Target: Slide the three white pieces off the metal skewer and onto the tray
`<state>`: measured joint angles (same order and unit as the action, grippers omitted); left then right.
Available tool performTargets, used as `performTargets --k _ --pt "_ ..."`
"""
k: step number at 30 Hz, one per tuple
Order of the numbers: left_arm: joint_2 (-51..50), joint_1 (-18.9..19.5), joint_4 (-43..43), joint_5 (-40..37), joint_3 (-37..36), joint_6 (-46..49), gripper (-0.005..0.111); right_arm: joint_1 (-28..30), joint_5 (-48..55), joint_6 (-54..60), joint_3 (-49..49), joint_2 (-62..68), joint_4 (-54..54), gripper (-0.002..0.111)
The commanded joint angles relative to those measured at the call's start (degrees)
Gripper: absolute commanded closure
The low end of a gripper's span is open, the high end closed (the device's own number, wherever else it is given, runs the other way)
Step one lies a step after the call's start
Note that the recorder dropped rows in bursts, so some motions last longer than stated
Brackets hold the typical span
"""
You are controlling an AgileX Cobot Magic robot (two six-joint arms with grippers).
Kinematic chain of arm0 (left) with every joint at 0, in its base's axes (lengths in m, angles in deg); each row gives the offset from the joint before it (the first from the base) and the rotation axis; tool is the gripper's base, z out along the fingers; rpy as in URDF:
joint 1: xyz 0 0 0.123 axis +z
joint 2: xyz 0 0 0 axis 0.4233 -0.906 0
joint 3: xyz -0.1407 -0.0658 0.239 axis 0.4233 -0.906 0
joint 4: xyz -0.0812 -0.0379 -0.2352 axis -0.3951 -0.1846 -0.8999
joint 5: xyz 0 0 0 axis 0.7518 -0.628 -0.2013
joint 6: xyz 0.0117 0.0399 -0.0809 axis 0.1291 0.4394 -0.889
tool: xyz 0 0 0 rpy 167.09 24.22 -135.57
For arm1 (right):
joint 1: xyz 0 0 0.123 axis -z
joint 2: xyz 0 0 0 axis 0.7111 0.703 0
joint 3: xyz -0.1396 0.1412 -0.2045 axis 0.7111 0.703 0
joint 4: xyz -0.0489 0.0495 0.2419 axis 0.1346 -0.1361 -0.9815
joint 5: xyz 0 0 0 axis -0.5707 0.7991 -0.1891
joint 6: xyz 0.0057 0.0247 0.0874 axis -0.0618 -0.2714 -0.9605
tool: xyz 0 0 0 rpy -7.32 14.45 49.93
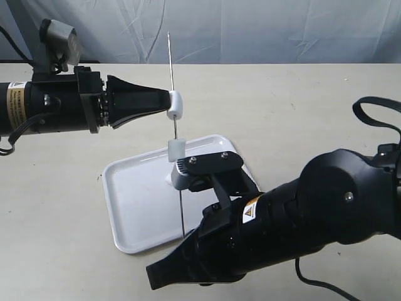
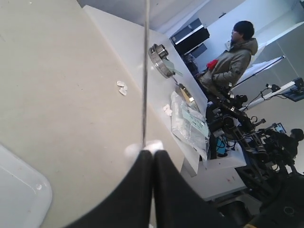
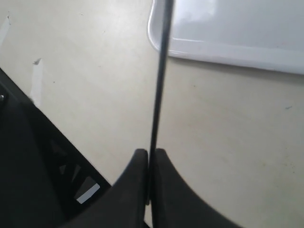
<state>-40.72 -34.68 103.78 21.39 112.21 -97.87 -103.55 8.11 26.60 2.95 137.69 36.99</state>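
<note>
Metal skewer [image 1: 170, 56]: upright over tray [image 1: 135, 200], lower end pinched in closed right gripper [image 3: 148, 153]. Left gripper [image 1: 170, 100]: closed on rod at top white piece [image 1: 176, 105]. Second piece [image 1: 177, 149] threaded below; third unclear. None seen lying clearly on tray; stripping seemingly barely begun

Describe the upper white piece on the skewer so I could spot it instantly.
Find the white tray; the metal skewer stands nearly upright above it. Follow the skewer up to the tip of the left tool: the upper white piece sits right there, rounded, well above the blockier white piece lower down.
</note>
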Motion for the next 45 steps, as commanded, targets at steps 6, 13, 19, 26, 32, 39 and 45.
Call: performTargets --k 6,13,19,26,32,39,45 --pt "0.52 0.08 -6.99 -2.65 1.20 2.32 0.107 -1.27 4.91 0.39 0.26 0.48 0.01 0.109" --pt "0.52 0.08 -8.40 -4.88 1.20 4.05 0.107 -1.27 5.93 0.39 0.26 0.48 0.01 0.109" --pt "0.52 0.18 -6.09 -5.23 1.20 3.66 0.107 -1.27 4.58 0.39 0.26 0.48 0.01 0.109" --pt "0.52 1.13 6.64 -4.36 1.20 -2.58 0.103 -1.15 1.11 -0.79 0.26 0.48 2.66 0.109" --pt "0.52 1.13 7.80 -1.62 1.20 -2.79 0.067 -1.15 0.42 -1.41 0.26 0.48 3.66 0.109" --pt "0.52 2.46 10.29 -2.16 1.20 -3.93 0.061 -1.15 0.01 -1.63 0.26 0.48 3.91 0.109" --pt "0.52 9.12 11.62 0.47 1.20 -5.21 0.053 -1.15 -0.59 -3.59 0.26 0.48 6.26 0.109"
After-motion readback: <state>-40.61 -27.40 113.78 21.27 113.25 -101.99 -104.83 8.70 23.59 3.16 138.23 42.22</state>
